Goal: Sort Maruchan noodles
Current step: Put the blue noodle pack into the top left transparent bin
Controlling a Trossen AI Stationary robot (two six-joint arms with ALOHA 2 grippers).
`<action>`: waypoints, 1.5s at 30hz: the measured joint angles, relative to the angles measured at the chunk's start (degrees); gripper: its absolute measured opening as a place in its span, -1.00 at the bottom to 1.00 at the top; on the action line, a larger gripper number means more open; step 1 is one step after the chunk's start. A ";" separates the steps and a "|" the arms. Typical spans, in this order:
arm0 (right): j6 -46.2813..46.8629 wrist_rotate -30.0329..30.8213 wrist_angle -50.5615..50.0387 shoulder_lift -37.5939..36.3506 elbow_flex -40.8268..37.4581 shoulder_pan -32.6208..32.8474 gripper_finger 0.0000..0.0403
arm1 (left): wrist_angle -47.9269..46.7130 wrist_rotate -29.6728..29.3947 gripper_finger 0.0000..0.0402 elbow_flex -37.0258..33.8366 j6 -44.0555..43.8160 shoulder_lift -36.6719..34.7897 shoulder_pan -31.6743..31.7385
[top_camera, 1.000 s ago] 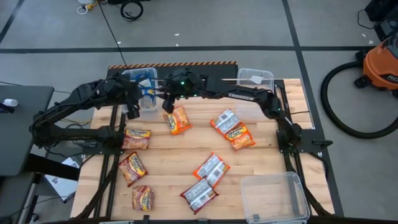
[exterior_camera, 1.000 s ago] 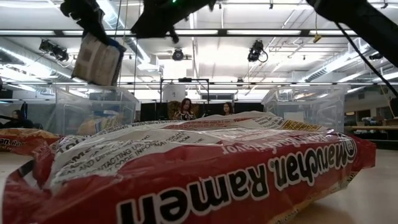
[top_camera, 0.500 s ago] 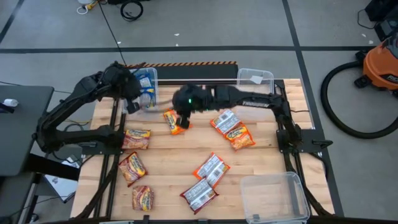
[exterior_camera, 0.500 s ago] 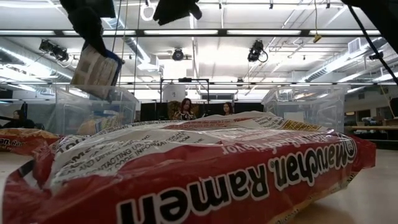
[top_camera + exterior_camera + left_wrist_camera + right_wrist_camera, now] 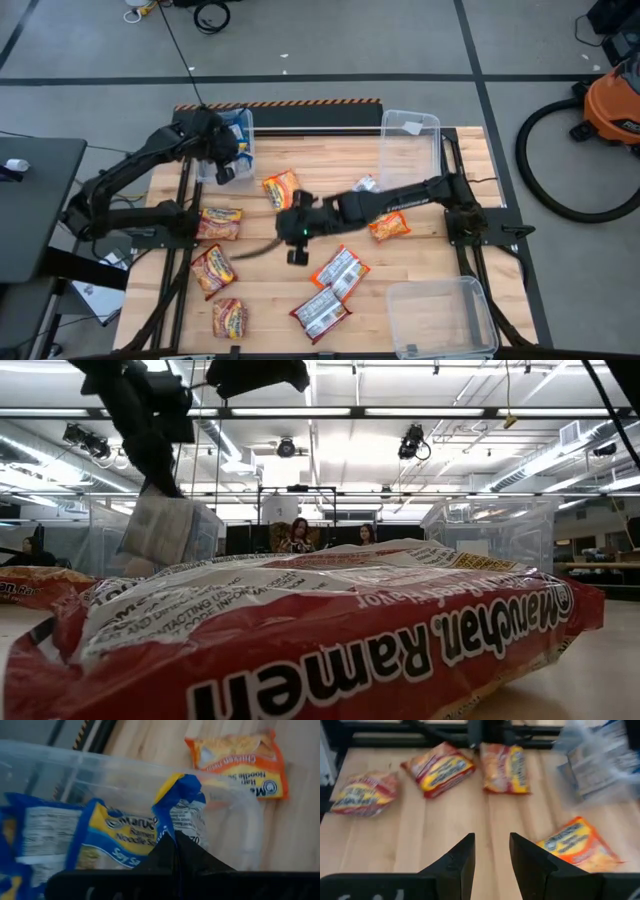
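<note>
High view: a blue-and-yellow packet [image 5: 177,815] is seen pinched by its crimped end in the clenched left gripper [image 5: 224,172] and held over the clear bin [image 5: 243,128] at the table's far left corner, presumably so that it can be dropped in with its own kind. Through the bin's wall in the left wrist view, more blue-and-yellow packets [image 5: 75,832] are shown already lying inside, so this bin appears to be reserved for that flavour.

The right gripper [image 5: 297,245] is held above the middle of the table [image 5: 420,262] with its fingers [image 5: 460,860] parted and nothing between them, bare wood showing in the gap; it is judged to be ranging for the next packet.

Two other clear bins are left without any packet visible in them: one [image 5: 410,140] at the far edge, right of centre, and one [image 5: 440,315] at the near right corner, seemingly kept for the remaining colours.

Unsorted packets are scattered across the wood: an orange one [image 5: 282,188] near the left bin, another orange one [image 5: 390,226] right of centre, an orange one and a red one with silver backs [image 5: 340,270] [image 5: 320,312] up toward the near edge, and three more [image 5: 220,222] [image 5: 212,268] [image 5: 229,318] down the left edge. Most of the sorting is judged still to be done.
</note>
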 joint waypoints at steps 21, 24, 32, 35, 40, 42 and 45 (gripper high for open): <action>10.23 7.20 2.22 0.01 -9.62 7.54 -0.37 | -0.48 3.01 -0.93 -0.56 -6.74 10.11 4.38; 10.48 7.82 1.84 0.00 -9.62 7.90 -0.37 | 0.93 2.51 -0.90 -0.56 -7.85 10.69 4.75; 13.78 14.24 -4.51 -3.16 -9.62 9.84 -0.37 | 0.15 1.38 -0.93 -0.41 -8.15 9.95 9.19; 15.18 16.87 -6.25 -3.85 -9.62 10.28 -0.37 | -1.93 2.08 -0.93 -0.52 -8.69 9.97 10.55; 16.23 19.07 -7.35 -4.17 -9.62 10.32 -0.37 | -1.69 4.68 -0.76 -0.52 -9.37 9.97 10.61; 16.27 19.12 -7.33 -4.17 -9.62 10.37 -0.37 | -1.67 3.81 -0.65 -0.52 -9.15 9.97 10.65; 15.73 19.10 -7.33 -4.17 -9.62 10.38 -0.37 | -1.85 2.22 -0.47 0.14 -8.77 9.97 10.65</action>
